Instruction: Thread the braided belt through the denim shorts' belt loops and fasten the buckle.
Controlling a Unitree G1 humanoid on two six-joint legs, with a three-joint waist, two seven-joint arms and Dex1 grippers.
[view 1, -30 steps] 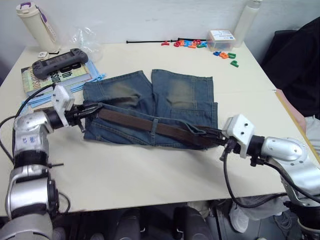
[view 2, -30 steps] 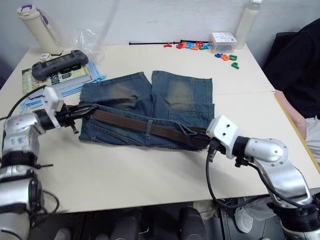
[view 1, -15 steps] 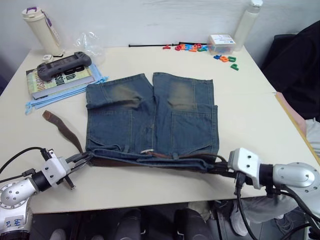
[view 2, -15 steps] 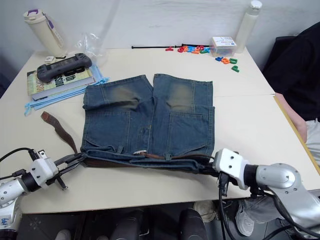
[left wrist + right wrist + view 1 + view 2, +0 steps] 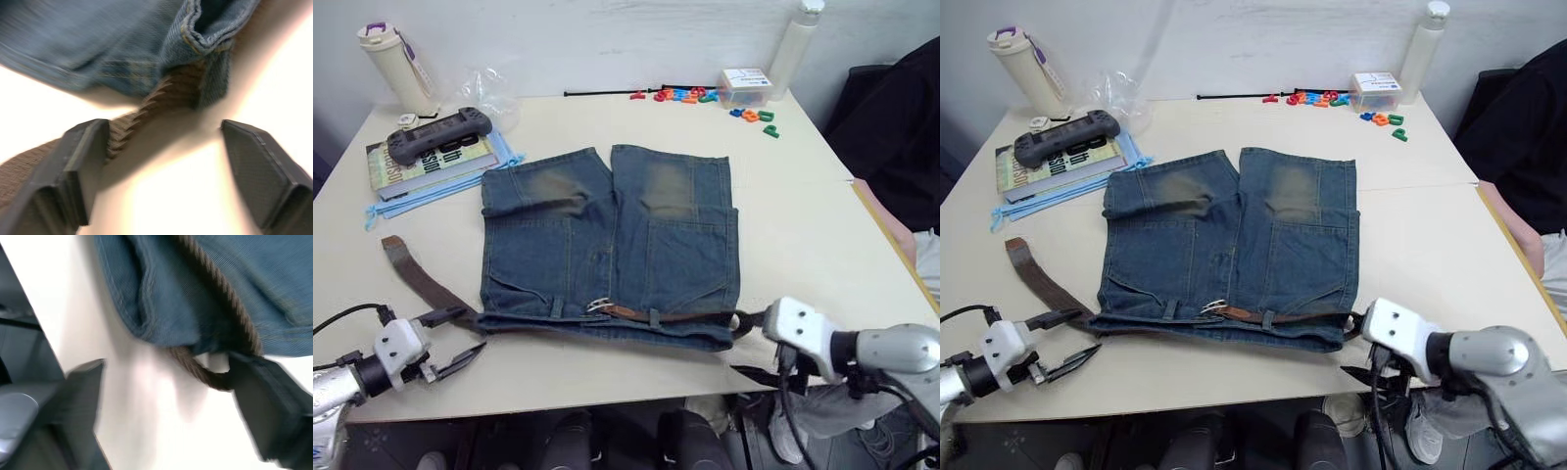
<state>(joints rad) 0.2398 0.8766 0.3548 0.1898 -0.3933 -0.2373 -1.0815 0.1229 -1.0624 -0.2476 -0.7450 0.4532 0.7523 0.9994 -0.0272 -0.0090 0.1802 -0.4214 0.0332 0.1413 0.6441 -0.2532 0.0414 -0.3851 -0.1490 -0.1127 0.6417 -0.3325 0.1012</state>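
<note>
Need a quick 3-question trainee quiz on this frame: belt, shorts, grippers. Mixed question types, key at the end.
1. True or false: the left gripper is shut on the braided belt.
2. Where does the buckle lie?
A. off the table
B. on the waistband of the denim shorts, near its middle
C. by the book
3. Fill in: the belt's free tail lies on the table toward the robot's ____ side.

Key
1. False: both fingers stand apart, the belt loose between them.
2. B
3. left
</note>
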